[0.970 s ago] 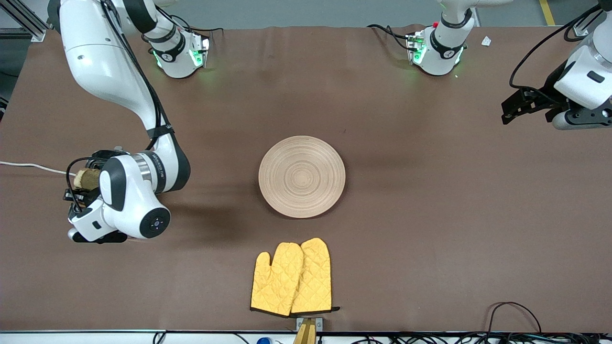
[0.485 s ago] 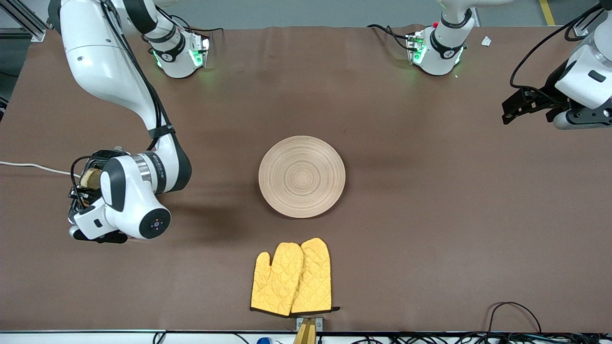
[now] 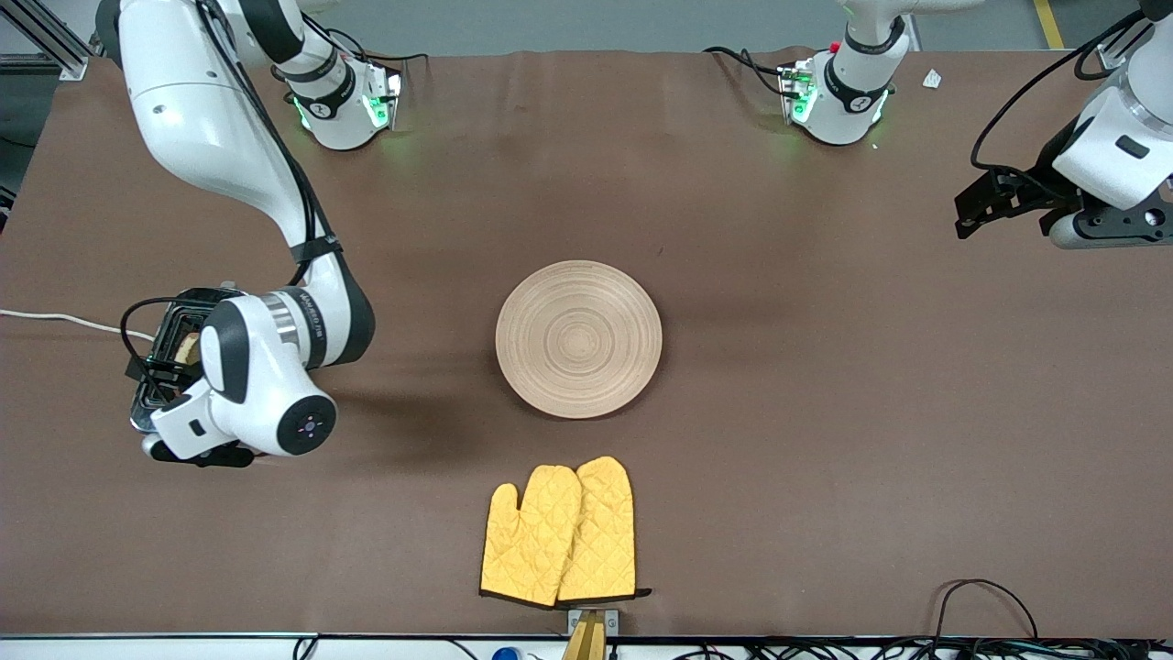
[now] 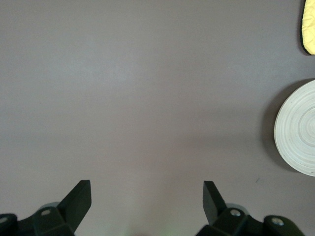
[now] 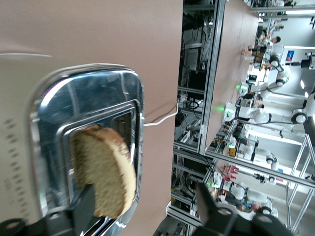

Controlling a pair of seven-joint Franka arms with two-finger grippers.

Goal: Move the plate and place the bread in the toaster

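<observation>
The cream toaster with the chrome top stands at the right arm's end of the table, mostly under my right hand. In the right wrist view the toaster has the brown bread slice standing in one slot, its top sticking out. My right gripper is open over the toaster, one finger beside the bread, the other well clear. A bit of the bread shows in the front view. The wooden plate lies mid-table. My left gripper is open and empty over the left arm's end.
Two yellow oven mitts lie nearer the front camera than the plate. The toaster's white cord runs off the table's edge. The plate's rim and a mitt tip show in the left wrist view.
The bread has gone down from above the toaster into its slot, and my right gripper has let it go. The left hand has shifted slightly.
</observation>
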